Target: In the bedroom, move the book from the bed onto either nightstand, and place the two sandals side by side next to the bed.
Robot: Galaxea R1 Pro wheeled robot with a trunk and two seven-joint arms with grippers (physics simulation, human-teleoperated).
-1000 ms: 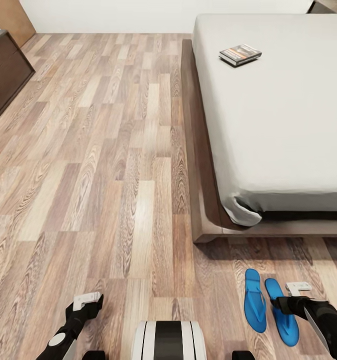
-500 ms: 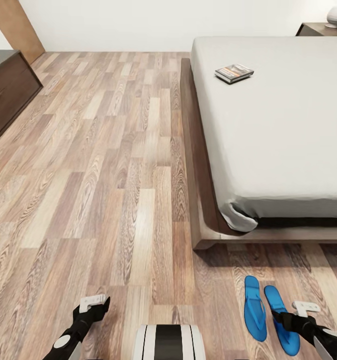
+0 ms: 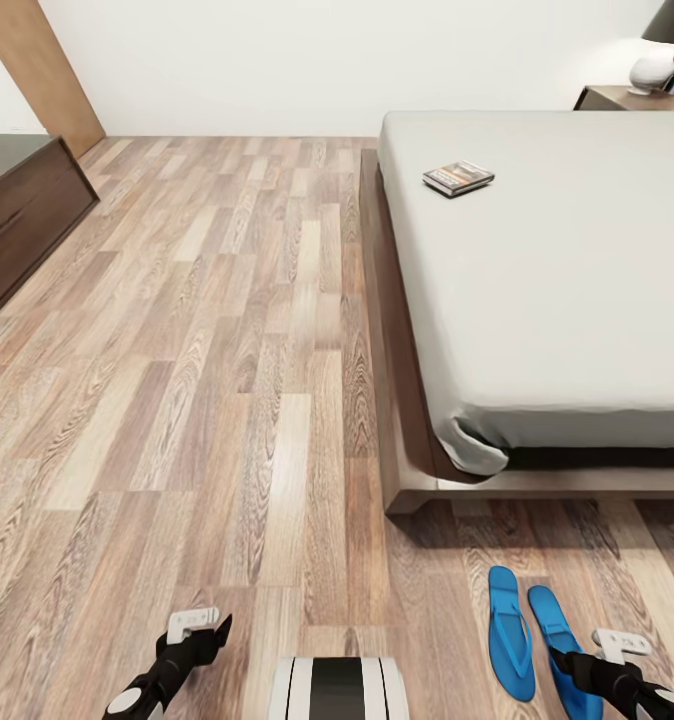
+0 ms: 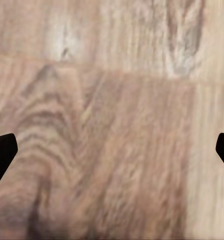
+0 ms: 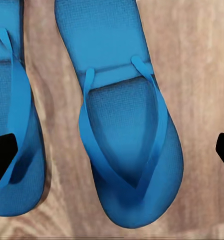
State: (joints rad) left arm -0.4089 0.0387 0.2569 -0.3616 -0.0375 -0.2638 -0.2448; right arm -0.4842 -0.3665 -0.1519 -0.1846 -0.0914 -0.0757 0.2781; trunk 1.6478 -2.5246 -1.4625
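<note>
A large low bed (image 3: 407, 330) with a dark brown wooden frame and a pale grey mattress stands on a light wood-plank floor (image 3: 197, 380). A small thin paperback book (image 3: 458, 178) with a dark cover lies flat on the mattress near its left edge, toward the far end. A dark brown wooden nightstand (image 3: 617, 97) sits beyond the bed's far corner. Two bright blue flip-flop sandals (image 3: 510, 632) lie side by side on the floor just past the foot of the bed. The right gripper (image 3: 605, 655) hovers over the right-hand sandal (image 5: 124, 125), jaws apart and empty. The left gripper (image 3: 192, 635) hangs over bare floor, jaws apart.
</note>
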